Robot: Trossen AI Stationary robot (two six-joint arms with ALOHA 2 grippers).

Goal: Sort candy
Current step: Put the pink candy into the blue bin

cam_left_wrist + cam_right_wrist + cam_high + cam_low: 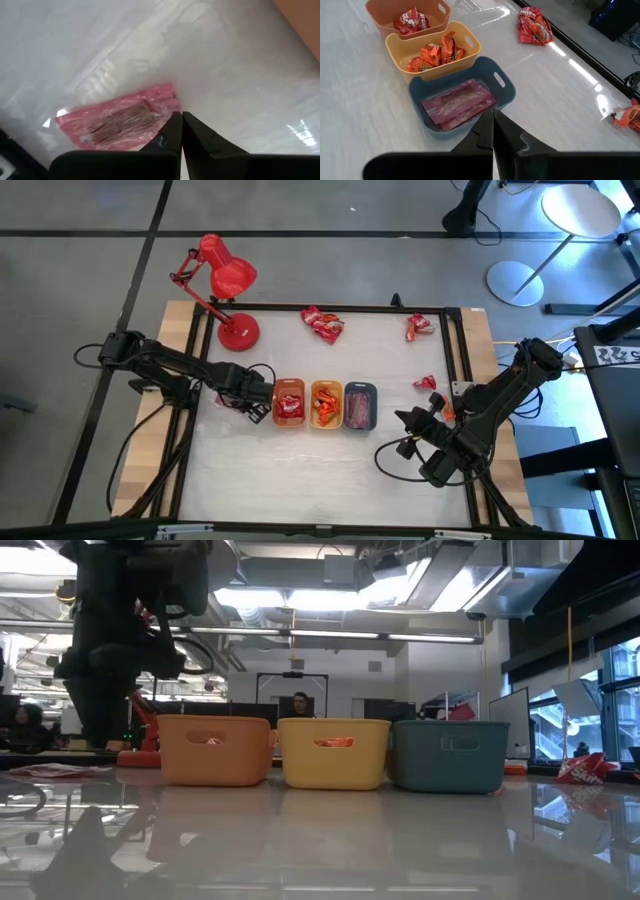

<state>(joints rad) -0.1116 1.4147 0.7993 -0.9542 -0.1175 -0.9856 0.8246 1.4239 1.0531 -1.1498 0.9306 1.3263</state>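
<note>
The left tool (pixel 181 131) is down at the desk (pixel 240 75) just beside the orange tray (pixel 289 403), on that tray's outer side, and its fingers are pressed together. A pink-wrapped candy (pixel 120 120) lies flat on the desk right against the fingertips. From the left wrist view I cannot tell whether the tips have actually pinched the wrapper's edge or have closed just short of it. That is the main risk: if they have only a sliver of crinkly film, or nothing, the candy may slip out or stay behind when the arm lifts. A thin flat packet on a glossy surface gives little to bite on.

The pink wrappers seem to belong in the grey tray (pixel 462 97), the farthest of the three from this tool, beyond the orange one and the yellow tray (pixel 432 52). A loosely held packet carried over those two could drop into the wrong one.

The right tool (pixel 493 131) hangs clenched and empty just short of the grey tray, so the two arms could crowd each other there.

More candy lies well away from both tools: a red heap (pixel 324 324) along the far edge of the desk, another (pixel 420 326) toward the far corner, and a piece (pixel 426 383) near the right arm. The red lamp (pixel 225 285) stands close behind the left arm.

In the low view the left arm's dark bulk hides its own fingertips, and the tray walls hide most of their contents.
</note>
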